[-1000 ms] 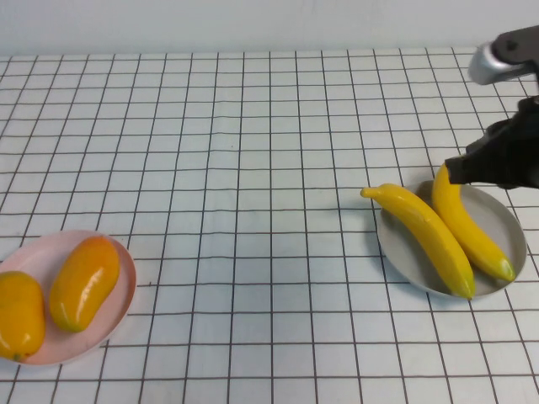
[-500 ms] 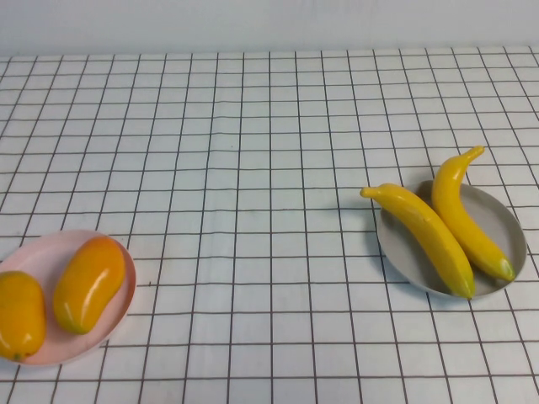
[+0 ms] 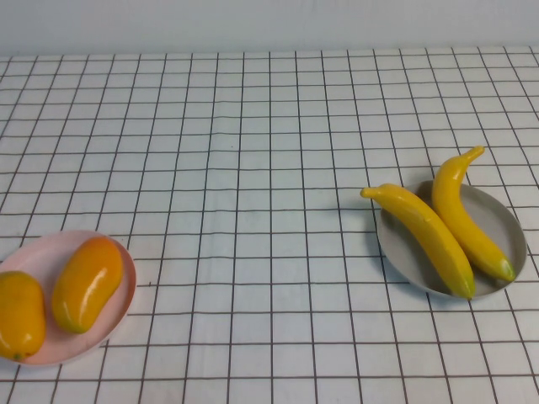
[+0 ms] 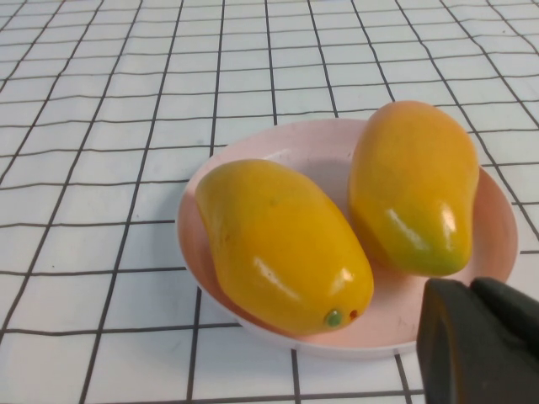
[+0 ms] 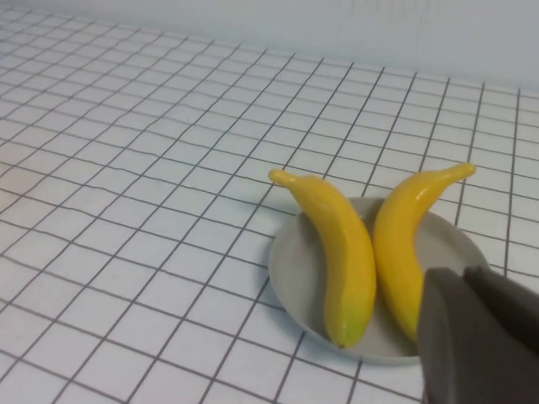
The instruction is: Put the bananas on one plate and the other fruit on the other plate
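Note:
Two bananas (image 3: 425,236) (image 3: 465,215) lie side by side on the grey plate (image 3: 505,223) at the right, their stems reaching past its rim. At the left, two orange-yellow fruits (image 3: 84,282) (image 3: 18,313) rest on the pink plate (image 3: 38,252). Neither arm shows in the high view. My left gripper (image 4: 470,290) is shut and empty, just off the pink plate's (image 4: 337,151) rim near the fruits (image 4: 282,244) (image 4: 413,185). My right gripper (image 5: 463,282) is shut and empty high above the table, drawn back from the grey plate (image 5: 295,269) and its bananas (image 5: 341,252) (image 5: 404,244).
A white cloth with a black grid (image 3: 253,168) covers the whole table. A pale wall (image 3: 253,25) runs along the far edge. Nothing else stands on the cloth.
The right arm, which hung over the far side of the grey plate a second ago, has left the high view. The bananas and the other fruits lie as before.

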Action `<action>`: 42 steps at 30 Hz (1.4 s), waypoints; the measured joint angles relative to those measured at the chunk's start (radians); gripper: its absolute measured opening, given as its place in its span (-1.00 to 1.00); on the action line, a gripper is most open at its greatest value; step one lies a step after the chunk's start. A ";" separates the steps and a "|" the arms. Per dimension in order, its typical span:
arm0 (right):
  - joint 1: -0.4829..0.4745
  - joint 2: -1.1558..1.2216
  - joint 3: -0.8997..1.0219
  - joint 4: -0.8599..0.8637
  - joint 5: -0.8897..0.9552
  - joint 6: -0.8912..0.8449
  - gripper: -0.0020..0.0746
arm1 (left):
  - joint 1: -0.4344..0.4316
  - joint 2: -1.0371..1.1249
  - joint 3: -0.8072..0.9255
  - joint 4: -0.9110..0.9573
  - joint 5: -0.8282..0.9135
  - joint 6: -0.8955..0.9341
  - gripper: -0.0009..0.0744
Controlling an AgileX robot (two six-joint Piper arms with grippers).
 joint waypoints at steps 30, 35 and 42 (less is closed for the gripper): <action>-0.443 -0.158 0.418 0.410 -0.518 -0.382 -0.99 | 0.000 0.000 0.000 0.000 0.000 0.000 -0.99; -0.459 -0.158 0.419 0.411 -0.391 -0.393 -0.99 | 0.000 0.000 0.000 0.000 0.000 0.000 -0.99; -0.501 -0.161 0.422 0.411 -0.293 -0.368 -0.99 | 0.000 0.000 0.000 0.000 0.000 0.000 -0.99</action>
